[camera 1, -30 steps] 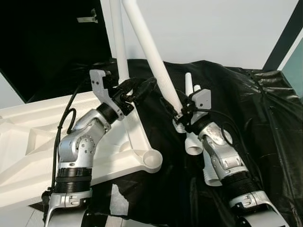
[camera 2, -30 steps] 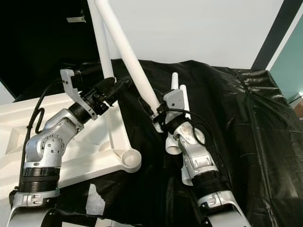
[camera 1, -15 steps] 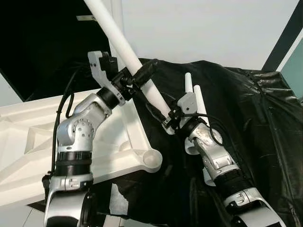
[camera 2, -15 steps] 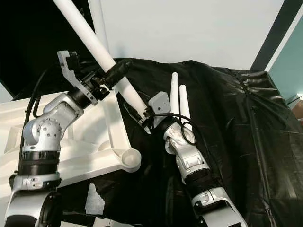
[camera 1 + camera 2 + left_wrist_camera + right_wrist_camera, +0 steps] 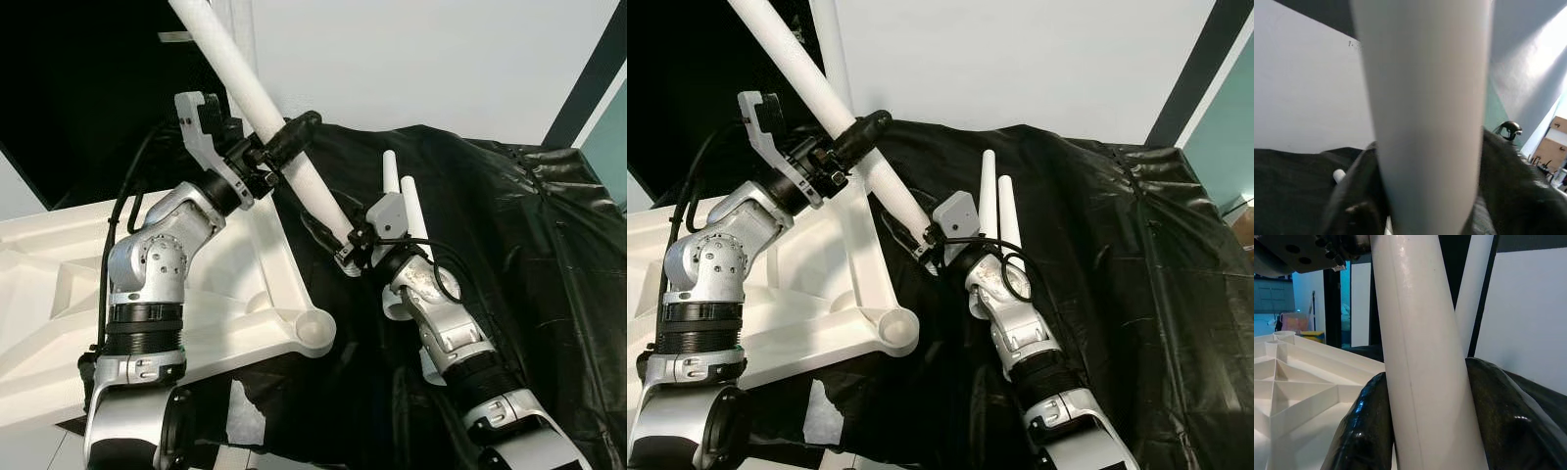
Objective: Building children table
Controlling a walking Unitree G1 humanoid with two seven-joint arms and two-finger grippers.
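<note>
Both grippers are clamping one white leg (image 5: 294,162): left gripper (image 5: 284,145) mid-length, right gripper (image 5: 345,253) at its near end. The leg is slanting up-left above the tabletop (image 5: 59,294) corner edge, over black sheet (image 5: 529,225).

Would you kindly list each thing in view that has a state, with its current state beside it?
Held leg: tilted, gripped by both grippers.
Left gripper: shut on the leg's middle.
Right gripper: shut on the leg's lower end.
Tabletop: upside down, ribs up.
Corner socket: empty.
Fitted leg: upright behind.
Spare legs: lying on black sheet.
</note>
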